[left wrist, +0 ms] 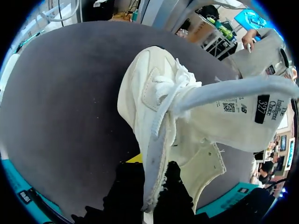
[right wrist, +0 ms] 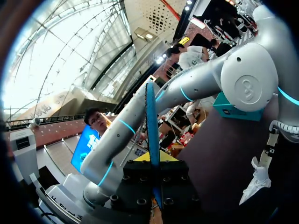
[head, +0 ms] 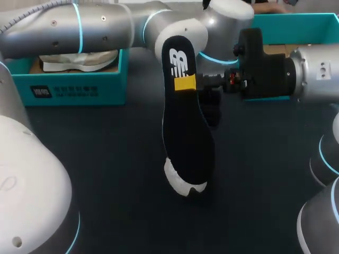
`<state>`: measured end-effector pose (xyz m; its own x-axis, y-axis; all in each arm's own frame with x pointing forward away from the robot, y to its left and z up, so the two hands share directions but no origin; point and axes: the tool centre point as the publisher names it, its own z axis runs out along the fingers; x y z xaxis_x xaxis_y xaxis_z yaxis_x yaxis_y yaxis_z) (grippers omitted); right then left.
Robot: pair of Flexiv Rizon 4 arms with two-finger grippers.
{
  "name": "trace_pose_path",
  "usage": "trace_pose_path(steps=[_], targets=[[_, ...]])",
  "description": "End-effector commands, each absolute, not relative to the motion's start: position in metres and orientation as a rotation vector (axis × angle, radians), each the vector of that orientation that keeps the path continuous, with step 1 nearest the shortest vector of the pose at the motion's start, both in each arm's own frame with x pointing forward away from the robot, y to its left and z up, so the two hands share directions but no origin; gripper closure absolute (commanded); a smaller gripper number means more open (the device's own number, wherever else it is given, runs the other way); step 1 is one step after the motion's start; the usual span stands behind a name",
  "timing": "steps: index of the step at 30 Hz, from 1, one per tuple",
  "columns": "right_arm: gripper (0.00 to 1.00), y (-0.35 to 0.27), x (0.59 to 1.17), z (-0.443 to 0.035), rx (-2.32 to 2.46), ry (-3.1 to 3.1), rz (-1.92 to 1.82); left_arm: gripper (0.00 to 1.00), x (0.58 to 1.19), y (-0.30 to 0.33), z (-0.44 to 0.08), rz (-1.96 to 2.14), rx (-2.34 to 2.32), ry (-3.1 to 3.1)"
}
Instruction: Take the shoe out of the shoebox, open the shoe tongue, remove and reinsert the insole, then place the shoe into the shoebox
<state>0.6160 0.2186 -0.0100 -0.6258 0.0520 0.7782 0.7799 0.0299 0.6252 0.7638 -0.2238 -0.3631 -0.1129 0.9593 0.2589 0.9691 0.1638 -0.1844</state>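
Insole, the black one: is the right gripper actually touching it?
Touching. The right wrist view shows the insole edge-on, pinched between the right gripper's two fingers.

You're at a robot work cell, not a home or kitchen. Evidence: 2 silver industrial arms w/ lit blue joint rings, left arm (head: 79,26) & right arm (head: 315,74), both over a dark matte table (head: 106,159), w/ a teal shoebox (head: 69,87) at the far left.

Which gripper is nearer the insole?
Right. The right gripper is shut on the insole near its logo end. The left gripper is shut on the shoe at its edge; its wrist view shows no insole.
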Motion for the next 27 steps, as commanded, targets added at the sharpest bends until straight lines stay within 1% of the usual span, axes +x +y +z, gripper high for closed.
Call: trace_pose_path(steps=[1,18,19,20,21,27], targets=[[1.0,0.223,0.617,-0.01,-0.85,-1.744,-1.649,1.0,0.757,-0.229,-0.366,-0.117,-1.89,-2.123],[1.0,0.223,0.617,-0.01,-0.85,-1.744,-1.649,1.0,0.743,-0.237,-0.39,-0.152,-1.89,-2.082],[1.0,0.223,0.617,-0.01,-0.85,-1.744,-1.649,0.62,0.744,-0.238,-0.389,-0.15,-1.891,-2.073],[1.0,0.223,0.617,-0.01,-0.85,-1.744,-1.649,0.09,0.745,-0.238,-0.386,-0.141,-1.887,-2.076],[1.0,0.223,0.617,-0.01,-0.85,-1.744,-1.649,0.0,0.746,-0.239,-0.383,-0.118,-1.891,-2.067],[1.0,0.223,0.617,-0.01,-0.85,-1.744,-1.649,0.0,0.762,-0.24,-0.351,0.032,-1.879,-2.135]])
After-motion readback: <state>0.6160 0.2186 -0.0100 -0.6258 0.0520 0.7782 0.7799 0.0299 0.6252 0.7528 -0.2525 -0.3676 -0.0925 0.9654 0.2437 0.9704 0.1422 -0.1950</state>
